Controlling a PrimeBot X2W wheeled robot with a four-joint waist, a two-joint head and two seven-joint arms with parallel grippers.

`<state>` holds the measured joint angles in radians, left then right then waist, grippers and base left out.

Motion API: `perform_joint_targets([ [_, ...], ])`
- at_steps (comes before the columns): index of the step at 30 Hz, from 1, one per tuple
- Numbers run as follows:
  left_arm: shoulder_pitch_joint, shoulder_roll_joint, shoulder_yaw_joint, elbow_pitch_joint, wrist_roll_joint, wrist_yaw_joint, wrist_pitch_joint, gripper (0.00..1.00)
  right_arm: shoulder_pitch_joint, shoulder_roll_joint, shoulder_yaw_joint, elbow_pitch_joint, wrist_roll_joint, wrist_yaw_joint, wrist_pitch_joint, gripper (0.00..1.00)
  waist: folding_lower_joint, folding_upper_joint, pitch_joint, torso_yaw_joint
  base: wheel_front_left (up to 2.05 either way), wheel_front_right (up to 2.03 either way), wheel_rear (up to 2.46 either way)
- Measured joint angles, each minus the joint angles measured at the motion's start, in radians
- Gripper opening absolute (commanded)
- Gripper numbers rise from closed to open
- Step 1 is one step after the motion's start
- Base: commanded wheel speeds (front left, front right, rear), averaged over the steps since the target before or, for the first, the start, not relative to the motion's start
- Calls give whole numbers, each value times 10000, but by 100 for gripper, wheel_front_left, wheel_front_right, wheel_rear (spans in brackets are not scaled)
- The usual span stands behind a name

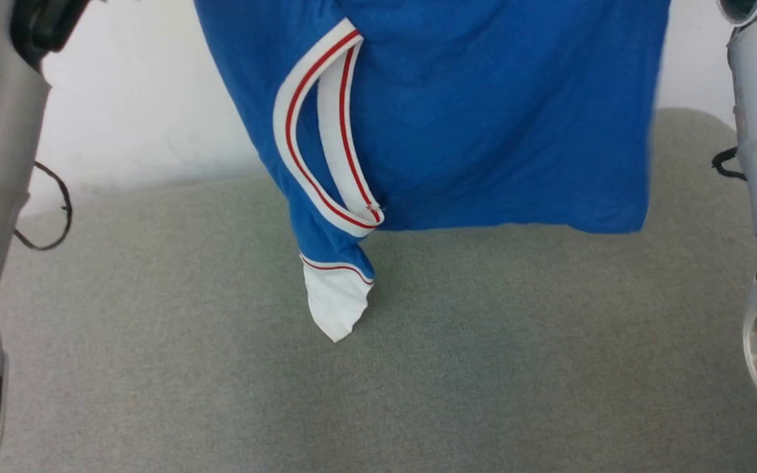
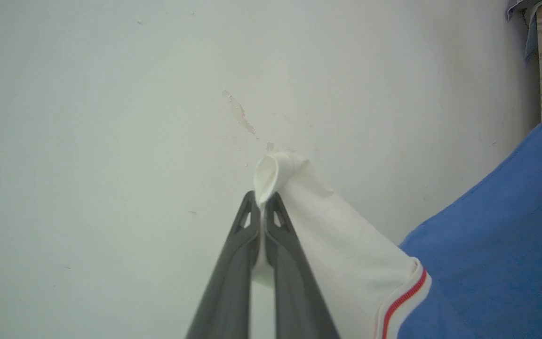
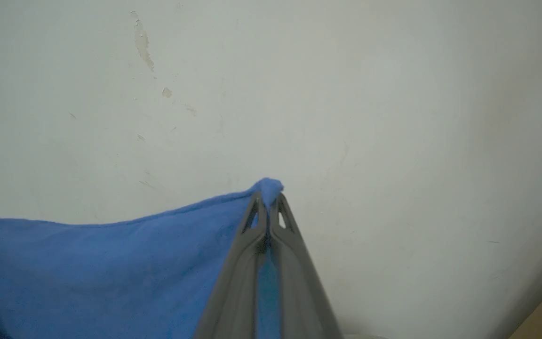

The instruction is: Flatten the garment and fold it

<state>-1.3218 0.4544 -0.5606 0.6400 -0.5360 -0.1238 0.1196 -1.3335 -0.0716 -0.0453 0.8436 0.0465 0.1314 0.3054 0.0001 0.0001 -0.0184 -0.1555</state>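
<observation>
Both left fingers (image 2: 232, 275) and right fingers (image 3: 233, 282) pinch the hanging garment (image 1: 483, 118).

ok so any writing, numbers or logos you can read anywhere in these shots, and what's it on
None can be read. The garment shows plain blue cloth and white-and-red striped trim, with no lettering on the side in view. The wall carries stains and chipped spots, no signs.

Matt cloth garment (image 1: 483, 118), rough woven table (image 1: 221, 368)
</observation>
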Motion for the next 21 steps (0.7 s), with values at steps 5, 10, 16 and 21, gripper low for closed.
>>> perform_joint_targets([
  [5,-607,119,-48,67,-10,-2,-54,0,-486,15,-245,219,-253,0,-171,0,0,0,528,-77,0,0,0],
  [10,-1825,61,-151,13,25,-2,-127,0,-1339,-67,-704,121,-631,0,-341,0,0,0,1372,-112,0,0,0],
  [16,-3058,-40,-384,25,539,-2,-1336,0,-2027,-6,-1231,-98,-1170,0,-1127,0,2,0,2686,-102,0,0,0],
  [21,-3986,-201,-405,203,986,38,-2376,0,-2568,25,-1499,-420,-1728,0,-1843,0,3,0,3820,-33,0,0,0],
])
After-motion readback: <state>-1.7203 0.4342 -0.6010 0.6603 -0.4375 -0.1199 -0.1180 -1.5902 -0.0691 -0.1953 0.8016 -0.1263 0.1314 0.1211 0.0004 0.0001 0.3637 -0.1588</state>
